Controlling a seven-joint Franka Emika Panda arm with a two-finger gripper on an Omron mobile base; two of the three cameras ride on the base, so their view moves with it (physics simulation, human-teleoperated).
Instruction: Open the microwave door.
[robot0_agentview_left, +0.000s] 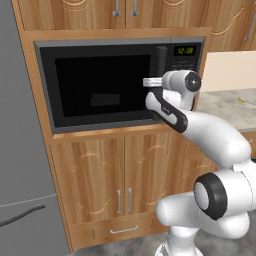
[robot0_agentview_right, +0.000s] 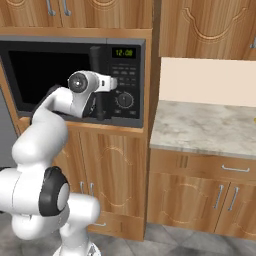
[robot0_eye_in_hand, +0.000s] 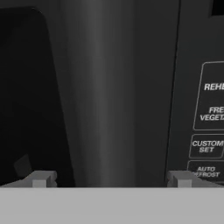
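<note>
The microwave (robot0_agentview_left: 120, 82) sits built into the wooden cabinet wall, and the microwave door (robot0_agentview_left: 100, 85) with its black glass window lies flush and closed. In the hand view the vertical dark bar handle (robot0_eye_in_hand: 109, 87) runs top to bottom, very close. My gripper (robot0_eye_in_hand: 111, 179) is open, with one fingertip (robot0_eye_in_hand: 41, 179) left of the bar and the other on its right, so the handle stands between them. In both base views my white hand (robot0_agentview_left: 180, 82) (robot0_agentview_right: 82, 82) is pressed up to the handle edge of the door and hides the fingers.
The control strip with its green clock (robot0_agentview_right: 124, 52), button pad and round knob (robot0_agentview_right: 124, 100) lies right of the handle. Wooden cabinet doors (robot0_agentview_left: 120, 175) are below, a grey fridge (robot0_agentview_left: 20, 150) at the left, and a stone counter (robot0_agentview_right: 200, 127) at the right.
</note>
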